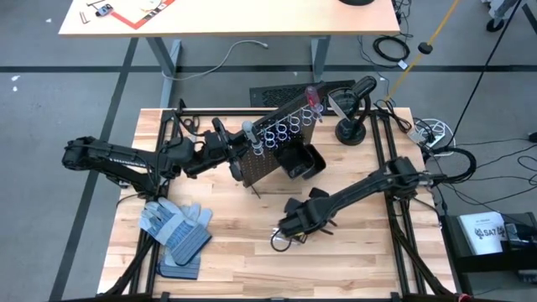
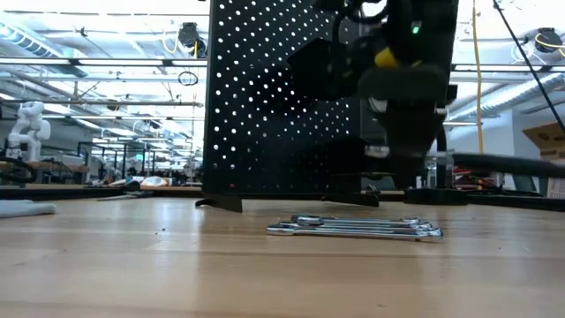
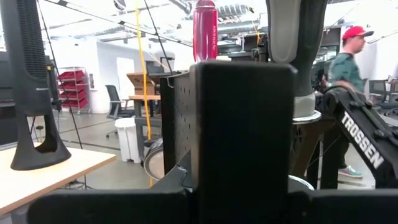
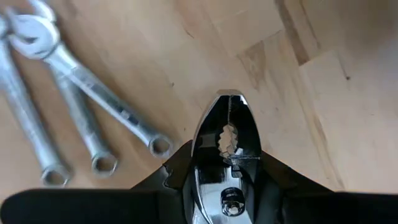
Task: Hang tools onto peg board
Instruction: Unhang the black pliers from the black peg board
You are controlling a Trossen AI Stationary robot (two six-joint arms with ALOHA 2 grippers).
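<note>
Steel pliers (image 4: 227, 143) sit clamped in my right gripper (image 1: 300, 220), nose pointing forward along the fingers.

My wrenches (image 2: 357, 228) lie flat on the table (image 1: 369, 260) just beside that gripper. The peg board (image 1: 281, 138) stands farther back, so the pliers have to travel away from me. My left gripper (image 1: 226, 151) pinches the board's edge. Only the right wrist view shows the pliers; overhead, the arm hides them.

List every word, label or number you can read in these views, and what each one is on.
"TROSSEN": white letters on the dark robot arm in the left wrist view.
White box beside the table, high view: dark print, too small to read.
Red screwdriver handle: print too blurred to read.
Wrenches, pliers: no legible markings.
</note>
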